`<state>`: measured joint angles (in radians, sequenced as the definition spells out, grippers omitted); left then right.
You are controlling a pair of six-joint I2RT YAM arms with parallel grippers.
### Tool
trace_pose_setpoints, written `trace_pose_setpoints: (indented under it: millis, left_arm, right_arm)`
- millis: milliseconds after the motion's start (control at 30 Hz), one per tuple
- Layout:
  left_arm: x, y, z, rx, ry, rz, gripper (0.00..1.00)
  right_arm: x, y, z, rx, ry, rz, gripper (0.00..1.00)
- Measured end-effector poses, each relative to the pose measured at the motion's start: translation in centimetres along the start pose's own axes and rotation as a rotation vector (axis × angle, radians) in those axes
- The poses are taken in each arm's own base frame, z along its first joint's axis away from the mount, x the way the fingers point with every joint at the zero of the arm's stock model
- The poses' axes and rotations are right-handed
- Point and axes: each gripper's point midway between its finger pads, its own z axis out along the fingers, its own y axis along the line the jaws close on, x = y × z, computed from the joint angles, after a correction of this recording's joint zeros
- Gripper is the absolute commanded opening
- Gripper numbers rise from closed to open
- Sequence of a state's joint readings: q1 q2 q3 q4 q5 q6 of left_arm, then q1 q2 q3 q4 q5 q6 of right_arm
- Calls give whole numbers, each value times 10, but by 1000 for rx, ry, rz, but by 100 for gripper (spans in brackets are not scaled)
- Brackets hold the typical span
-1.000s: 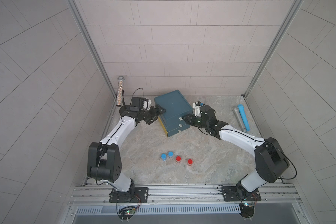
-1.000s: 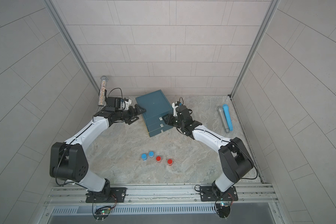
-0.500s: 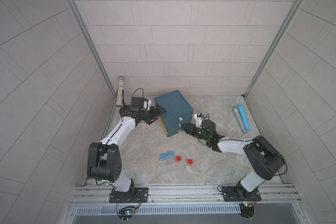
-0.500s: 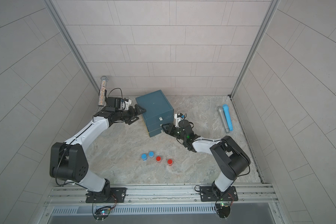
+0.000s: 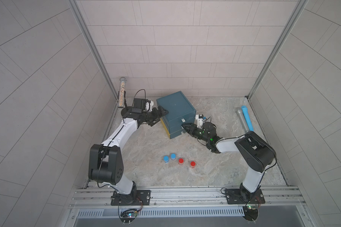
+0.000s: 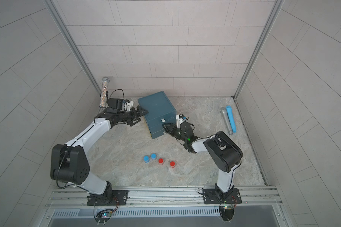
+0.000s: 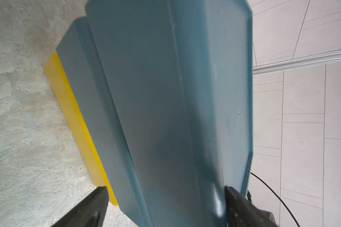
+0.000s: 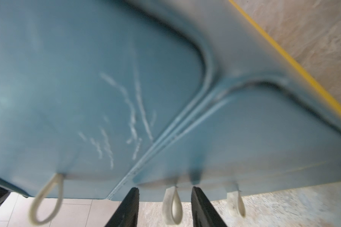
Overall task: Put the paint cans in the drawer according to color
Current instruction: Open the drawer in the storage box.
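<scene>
The teal drawer cabinet (image 5: 175,107) (image 6: 156,106) stands on a yellow base at the back middle, all drawers shut. Two blue paint cans (image 5: 166,158) (image 5: 173,156) and two red paint cans (image 5: 181,161) (image 5: 193,163) stand in a row on the floor in front. My left gripper (image 5: 161,116) (image 7: 165,188) is open and straddles the cabinet's left corner. My right gripper (image 5: 185,126) (image 8: 164,188) is open at the drawer fronts. The middle white loop pull (image 8: 173,204) hangs between its fingers, with a gap on each side.
A glittery microphone (image 5: 122,92) leans in the back left corner. A silver microphone (image 5: 242,121) and a blue one (image 5: 247,118) lie along the right wall. Two more loop pulls (image 8: 45,200) (image 8: 239,204) flank the middle one. Tiled walls close in three sides.
My right arm has folded back and dropped lower; its gripper moved from the cabinet's upper right front down to the drawer fronts. The left arm and the cans have not moved.
</scene>
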<state>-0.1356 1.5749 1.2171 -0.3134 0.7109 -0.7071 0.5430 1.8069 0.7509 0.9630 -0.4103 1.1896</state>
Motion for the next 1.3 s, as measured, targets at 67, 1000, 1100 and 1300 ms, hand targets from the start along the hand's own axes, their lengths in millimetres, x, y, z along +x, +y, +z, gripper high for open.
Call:
trace_pose_setpoints:
  millis: [67,1000,1100,1300]
  left_arm:
    - [0,0,0,0,0,0,97]
    - [-1,0,0,-3,-6,2,97]
    - [-1,0,0,-3,-6,2,97]
    - [-1,0,0,-3,-6,2,97]
  right_arm:
    - [-1,1,0,-3,-6,8,40]
    - [8,-8,-14,68,29,35,0]
    - [13,-4,-29,92,47,6,0]
    - [27,-10,-50,164,102,-55,0]
